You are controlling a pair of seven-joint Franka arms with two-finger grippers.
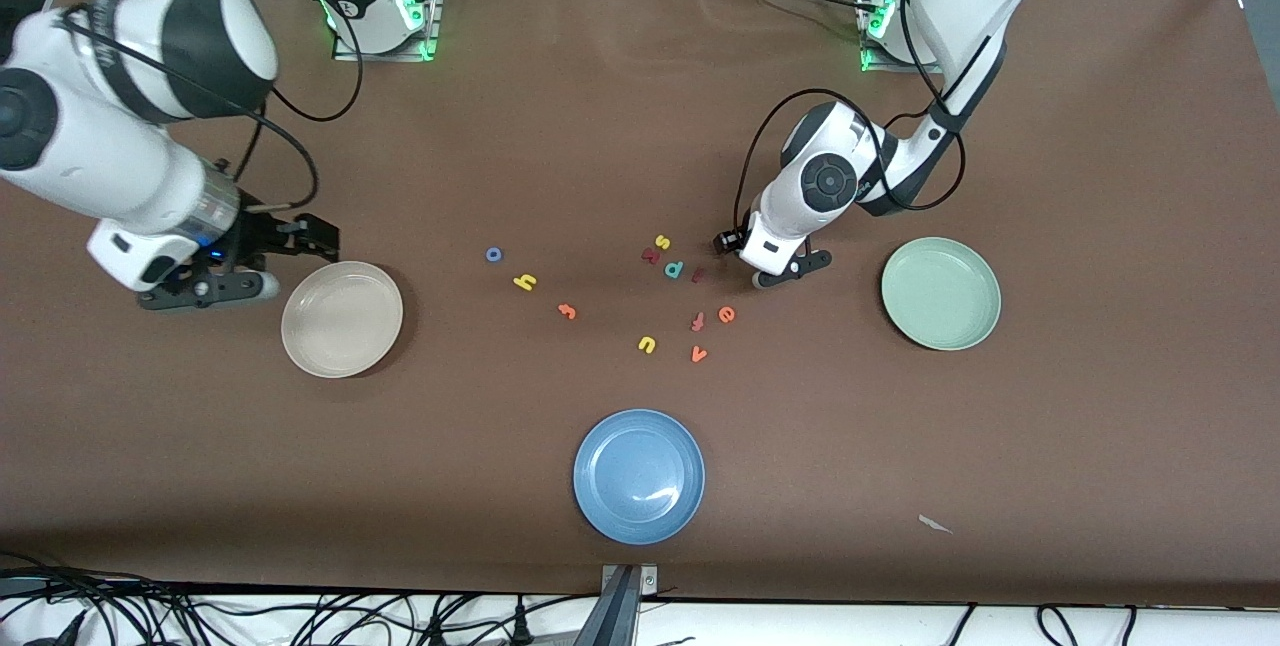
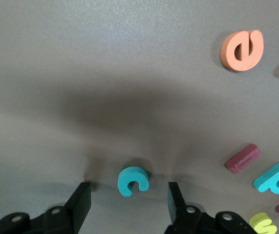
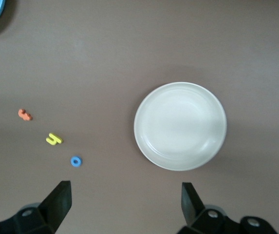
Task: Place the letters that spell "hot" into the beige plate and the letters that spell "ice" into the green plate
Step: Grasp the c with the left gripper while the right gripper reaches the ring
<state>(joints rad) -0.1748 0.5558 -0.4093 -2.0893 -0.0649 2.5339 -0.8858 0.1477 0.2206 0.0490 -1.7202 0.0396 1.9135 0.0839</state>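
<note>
My left gripper [image 2: 128, 197] is down at the table, open, with the teal c [image 2: 133, 181] lying between its fingers [image 2: 81, 201], a gap on each side. In the front view this gripper [image 1: 785, 271] hides the c, between the letter cluster and the empty green plate [image 1: 941, 293]. The orange e [image 1: 726, 314] and the dark red i [image 1: 698, 275] lie in the cluster. The blue o [image 1: 494, 254], yellow h [image 1: 525, 281] and orange t [image 1: 567, 310] lie nearer the empty beige plate [image 1: 342, 318]. My right gripper [image 3: 124, 197] is moving, open and empty, high up beside that plate.
A teal p [image 1: 674, 270], a yellow s [image 1: 662, 242], a yellow u [image 1: 647, 344], a reddish f [image 1: 697, 321] and an orange v [image 1: 699, 354] lie among the letters. A blue plate [image 1: 639, 475] sits nearer the front camera.
</note>
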